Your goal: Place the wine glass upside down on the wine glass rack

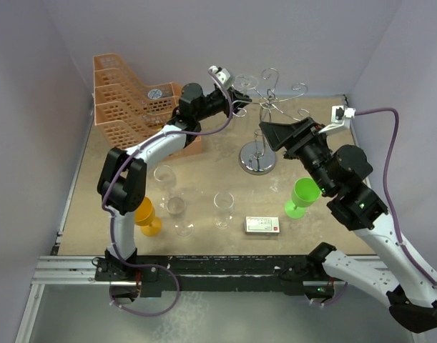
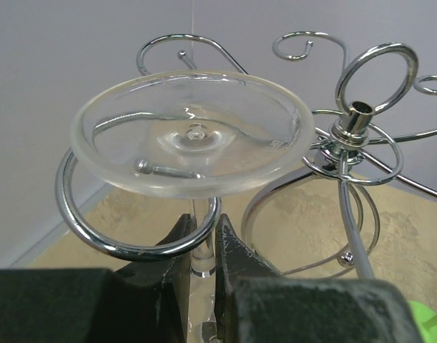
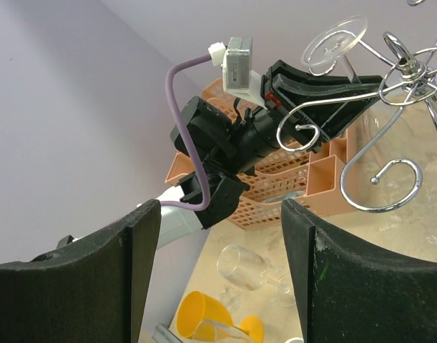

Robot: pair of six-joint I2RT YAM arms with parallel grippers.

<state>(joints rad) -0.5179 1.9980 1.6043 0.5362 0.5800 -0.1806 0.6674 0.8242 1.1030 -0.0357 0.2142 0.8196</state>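
The wine glass [image 2: 193, 132] is upside down, its foot just above the left gripper [image 2: 204, 239], which pinches the stem. The foot sits over a loop of the wine glass rack [image 2: 354, 121]. The right gripper [image 3: 222, 214] is spread wide, apart from the rack.

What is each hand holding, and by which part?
The left hand grips the wine glass by its stem, just below the upturned foot. The right hand is open and holds nothing.
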